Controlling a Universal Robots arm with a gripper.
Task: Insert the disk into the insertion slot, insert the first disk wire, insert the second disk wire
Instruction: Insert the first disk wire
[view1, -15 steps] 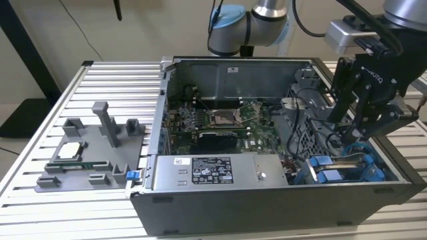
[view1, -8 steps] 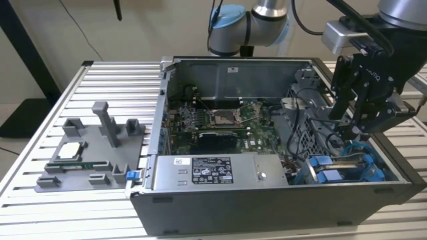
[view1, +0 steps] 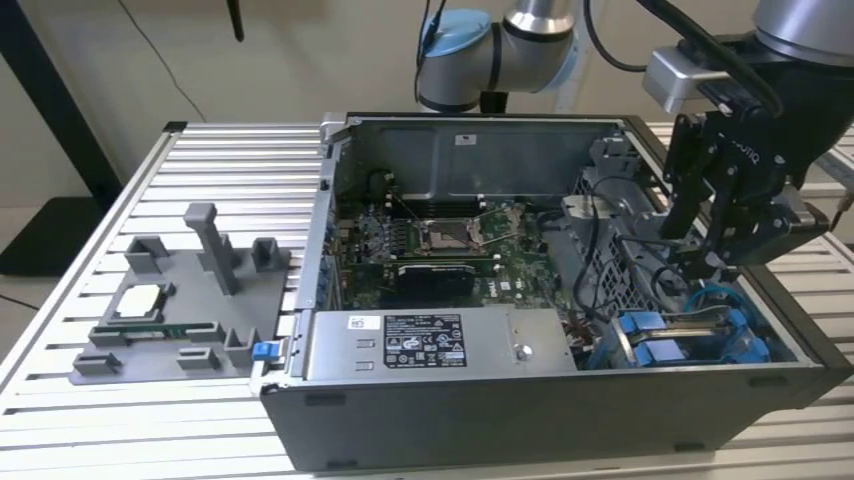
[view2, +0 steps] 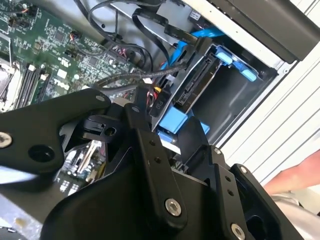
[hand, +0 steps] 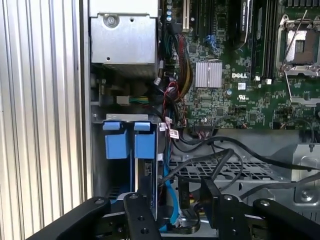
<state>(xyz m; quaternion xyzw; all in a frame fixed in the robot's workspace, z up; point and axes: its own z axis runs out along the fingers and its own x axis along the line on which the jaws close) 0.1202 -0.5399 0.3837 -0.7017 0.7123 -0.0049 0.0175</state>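
Claw (hand: 176, 195), grip unclear, hangs just beside disk (view2: 195, 82) standing in insertion slot (view2: 232, 97).

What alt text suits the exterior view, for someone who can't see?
A black gripper hangs in an open computer case, just above the blue-railed insertion slot at the exterior view's right. The motherboard and grey power-supply box show inside; a grey parts holder sits on the slatted table at the exterior view's left.

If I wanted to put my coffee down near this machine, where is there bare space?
The slatted table is bare behind the grey fixture tray and in front of it, at the exterior view's left of the computer case. Inside the case, cables and the gripper crowd the insertion slot.
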